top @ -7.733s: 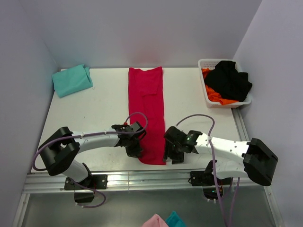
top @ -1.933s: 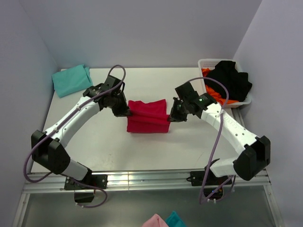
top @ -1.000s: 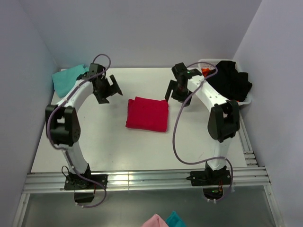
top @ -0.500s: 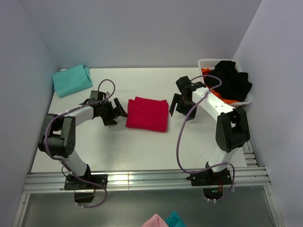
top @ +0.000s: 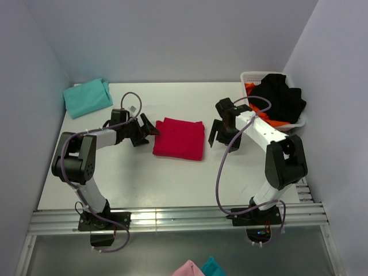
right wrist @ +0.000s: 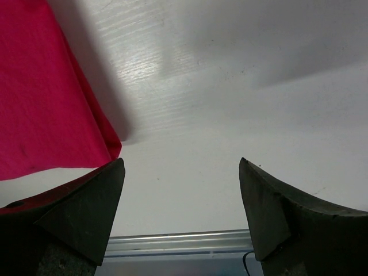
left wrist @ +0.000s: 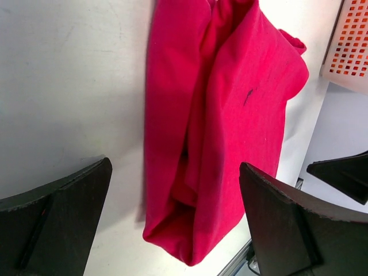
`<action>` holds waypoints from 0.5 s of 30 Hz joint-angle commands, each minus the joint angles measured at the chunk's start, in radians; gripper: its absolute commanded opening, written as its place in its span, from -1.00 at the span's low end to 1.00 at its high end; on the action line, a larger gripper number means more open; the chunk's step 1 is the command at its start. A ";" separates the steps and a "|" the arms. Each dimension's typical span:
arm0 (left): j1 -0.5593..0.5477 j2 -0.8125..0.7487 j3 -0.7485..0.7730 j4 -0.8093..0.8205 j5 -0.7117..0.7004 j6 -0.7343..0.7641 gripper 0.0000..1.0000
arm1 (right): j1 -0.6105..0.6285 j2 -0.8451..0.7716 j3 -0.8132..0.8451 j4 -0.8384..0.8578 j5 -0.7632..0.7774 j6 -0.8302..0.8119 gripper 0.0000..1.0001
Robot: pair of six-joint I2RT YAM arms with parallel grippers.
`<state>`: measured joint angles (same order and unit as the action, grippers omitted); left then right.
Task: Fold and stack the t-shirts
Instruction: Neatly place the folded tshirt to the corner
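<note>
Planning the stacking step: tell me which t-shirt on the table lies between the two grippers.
The crimson-red t-shirt, folded, with the left gripper and right gripper open at either side. The teal t-shirt lies apart in the far left corner.

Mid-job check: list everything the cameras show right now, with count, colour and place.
red t-shirt: 1, crimson, folded, middle of the table
teal t-shirt: 1, teal, far left corner
basket: 1, white, far right corner
black cloth: 1, black, in the basket
orange cloth: 1, orange, in the basket, under the black cloth
table: 1, white
left tool: 1, black, open, left of the red t-shirt
right tool: 1, black, open, right of it
</note>
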<state>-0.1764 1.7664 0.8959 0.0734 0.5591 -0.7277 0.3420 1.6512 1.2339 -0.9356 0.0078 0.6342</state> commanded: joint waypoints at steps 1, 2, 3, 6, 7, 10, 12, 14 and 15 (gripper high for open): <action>-0.001 0.021 0.012 0.059 0.050 -0.009 0.99 | -0.006 -0.050 -0.001 0.008 0.017 -0.001 0.74; -0.005 0.037 0.029 0.052 0.058 0.005 0.99 | -0.006 -0.047 0.002 0.006 0.015 0.001 0.74; -0.008 0.048 0.038 0.043 0.061 0.014 0.99 | -0.006 -0.041 0.006 0.007 0.014 0.002 0.73; -0.031 0.094 0.077 0.008 0.067 0.048 0.99 | -0.008 -0.033 0.015 0.006 0.009 0.007 0.72; -0.043 0.111 0.089 0.005 0.067 0.054 0.99 | -0.008 -0.033 0.016 0.007 0.008 0.009 0.72; -0.067 0.136 0.101 -0.004 0.047 0.063 0.99 | -0.006 -0.031 0.019 0.004 0.009 0.009 0.71; -0.075 0.146 0.103 -0.006 0.029 0.060 0.91 | -0.008 -0.031 0.024 0.000 0.012 0.007 0.71; -0.078 0.168 0.103 -0.006 0.027 0.059 0.59 | -0.008 -0.036 0.019 0.003 0.014 0.009 0.71; -0.080 0.176 0.104 -0.014 0.027 0.060 0.24 | -0.009 -0.044 0.015 0.004 0.014 0.010 0.70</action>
<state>-0.2459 1.8923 0.9993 0.1024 0.6140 -0.7082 0.3412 1.6512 1.2339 -0.9348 0.0074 0.6373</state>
